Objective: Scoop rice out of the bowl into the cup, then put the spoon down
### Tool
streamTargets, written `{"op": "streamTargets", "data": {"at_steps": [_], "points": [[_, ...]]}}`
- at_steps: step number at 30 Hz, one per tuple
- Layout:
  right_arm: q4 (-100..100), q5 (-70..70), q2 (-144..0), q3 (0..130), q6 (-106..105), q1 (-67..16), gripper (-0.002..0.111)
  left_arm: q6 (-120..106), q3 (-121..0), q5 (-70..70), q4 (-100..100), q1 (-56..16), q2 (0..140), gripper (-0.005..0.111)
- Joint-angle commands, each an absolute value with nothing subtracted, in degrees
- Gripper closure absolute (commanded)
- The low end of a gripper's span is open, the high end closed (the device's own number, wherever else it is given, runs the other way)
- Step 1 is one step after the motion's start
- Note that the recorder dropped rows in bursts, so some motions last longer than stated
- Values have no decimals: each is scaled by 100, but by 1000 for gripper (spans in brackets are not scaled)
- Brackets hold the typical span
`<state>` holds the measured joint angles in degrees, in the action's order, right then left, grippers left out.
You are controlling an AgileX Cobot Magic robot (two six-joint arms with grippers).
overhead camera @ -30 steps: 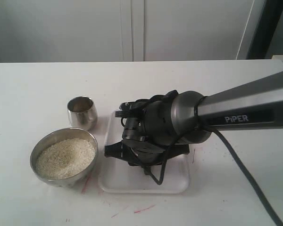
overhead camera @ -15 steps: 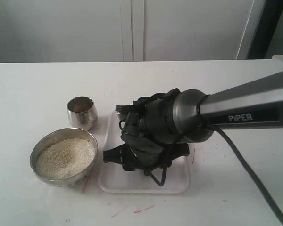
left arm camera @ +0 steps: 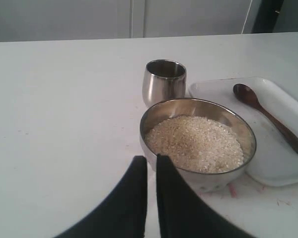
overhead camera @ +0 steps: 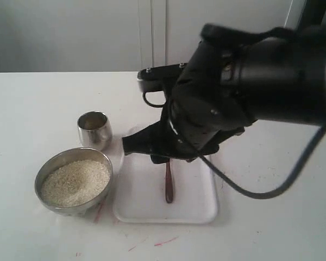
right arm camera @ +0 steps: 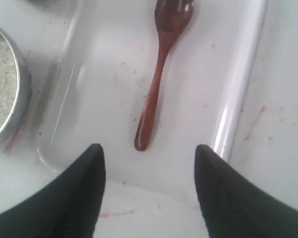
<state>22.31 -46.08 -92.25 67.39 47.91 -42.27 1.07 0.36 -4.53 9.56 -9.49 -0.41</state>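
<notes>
The wooden spoon [overhead camera: 168, 185] [right arm camera: 156, 84] [left arm camera: 268, 118] lies flat in the white tray [overhead camera: 198, 209] [right arm camera: 241, 79] [left arm camera: 283, 173]. My right gripper [right arm camera: 148, 153] hangs open above the spoon's handle end, nothing between its fingers; in the exterior view the arm's black bulk [overhead camera: 228, 98] hides the jaws. The steel bowl [overhead camera: 43, 174] [left arm camera: 248, 134] holds a heap of rice [overhead camera: 76, 182] [left arm camera: 193, 144]. The small steel cup [overhead camera: 94, 129] [left arm camera: 164, 82] stands just behind the bowl. My left gripper [left arm camera: 151, 159] is shut and empty, well away from the bowl.
Everything sits on a white table [overhead camera: 38, 103] with faint red marks near its front [overhead camera: 165, 241]. The tray lies right beside the bowl. A pale wall with a panel seam [overhead camera: 152, 32] runs behind the table.
My right arm has lifted up and back off the tray, uncovering the spoon, which now lies loose in the tray. Bowl and cup have not moved.
</notes>
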Motion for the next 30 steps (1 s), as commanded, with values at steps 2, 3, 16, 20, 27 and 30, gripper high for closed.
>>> {"op": "streamTargets", "data": {"at_steps": [2, 3, 16, 20, 27, 30], "points": [[1528, -5461, -8446, 6720, 3273, -4231, 56, 106, 0, -438, 1013, -981, 0, 92], [1388, -5503, -8316, 6709, 2987, -4231, 56, 106, 0, -438, 1013, -981, 0, 92], [58, -5305, -5588, 5466, 1022, -4231, 56, 106, 0, -438, 1013, -981, 0, 92], [-231, -5121, -4875, 5016, 421, -4231, 56, 106, 0, -438, 1013, -981, 0, 92], [-1126, -4844, -4069, 4564, -800, -4231, 56, 106, 0, -438, 1013, -981, 0, 92], [-1215, -4861, -3923, 4461, -763, -4231, 56, 106, 0, -438, 1013, -981, 0, 92]]}}
